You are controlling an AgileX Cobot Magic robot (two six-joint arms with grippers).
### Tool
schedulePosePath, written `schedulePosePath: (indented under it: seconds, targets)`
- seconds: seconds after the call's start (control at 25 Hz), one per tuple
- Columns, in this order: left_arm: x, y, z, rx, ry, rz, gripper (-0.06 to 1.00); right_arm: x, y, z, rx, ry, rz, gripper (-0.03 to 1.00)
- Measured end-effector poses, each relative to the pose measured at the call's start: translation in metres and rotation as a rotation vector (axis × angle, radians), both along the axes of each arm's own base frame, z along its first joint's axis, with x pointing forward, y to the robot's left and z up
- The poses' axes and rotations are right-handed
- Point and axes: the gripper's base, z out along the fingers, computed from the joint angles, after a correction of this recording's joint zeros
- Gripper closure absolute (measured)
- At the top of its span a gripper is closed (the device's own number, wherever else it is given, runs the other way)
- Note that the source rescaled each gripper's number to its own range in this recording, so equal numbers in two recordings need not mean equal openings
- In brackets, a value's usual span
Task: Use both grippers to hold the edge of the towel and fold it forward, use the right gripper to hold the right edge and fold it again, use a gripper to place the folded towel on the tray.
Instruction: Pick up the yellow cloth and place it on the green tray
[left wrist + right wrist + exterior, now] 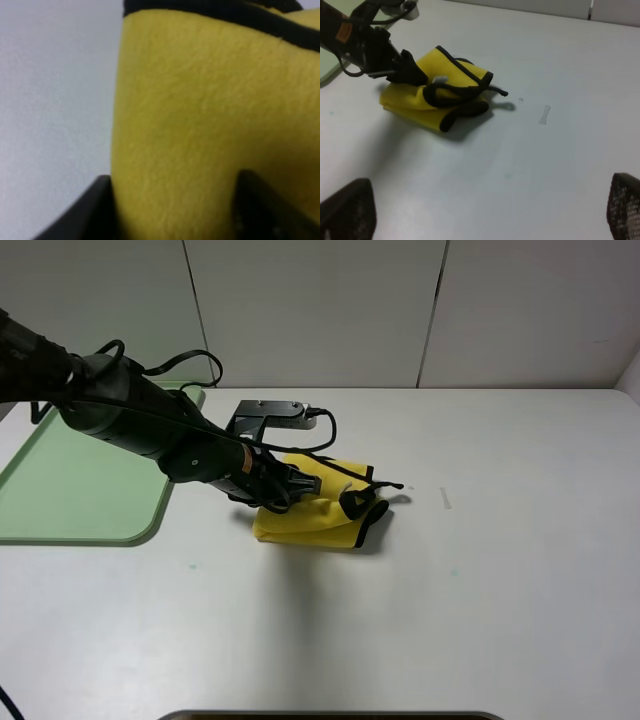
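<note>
The towel (pixel 315 518), folded into a bundle, lies on the table (pixel 480 590) at frame centre, outside the tray (pixel 70 495) at left, whose visible part is bare. The left gripper (pixel 300 485) is closed around the towel. The right gripper (pixel 485 220) is spread wide, holding nothing.

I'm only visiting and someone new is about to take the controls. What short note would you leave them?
Left gripper: jaws around the folded bright-yellow fluffy towel; firm grip not confirmed.
Right gripper: open, empty, back from the towel.
Towel: bunched on the white table, right of the pale-green plastic tray.
Done: both folds, judging by the bundle.
Left: lift the towel onto the tray.
</note>
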Motion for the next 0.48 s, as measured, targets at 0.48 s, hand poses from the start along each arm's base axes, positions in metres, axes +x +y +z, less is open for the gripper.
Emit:
schedulePosePath:
  seconds: [0.48]
  targets:
    - [0.0000, 0.0001, 0.0000, 0.004, -0.002, -0.006, 0.90, 0.0000, 0.0000, 0.0000, 0.000, 0.000, 0.000, -0.03]
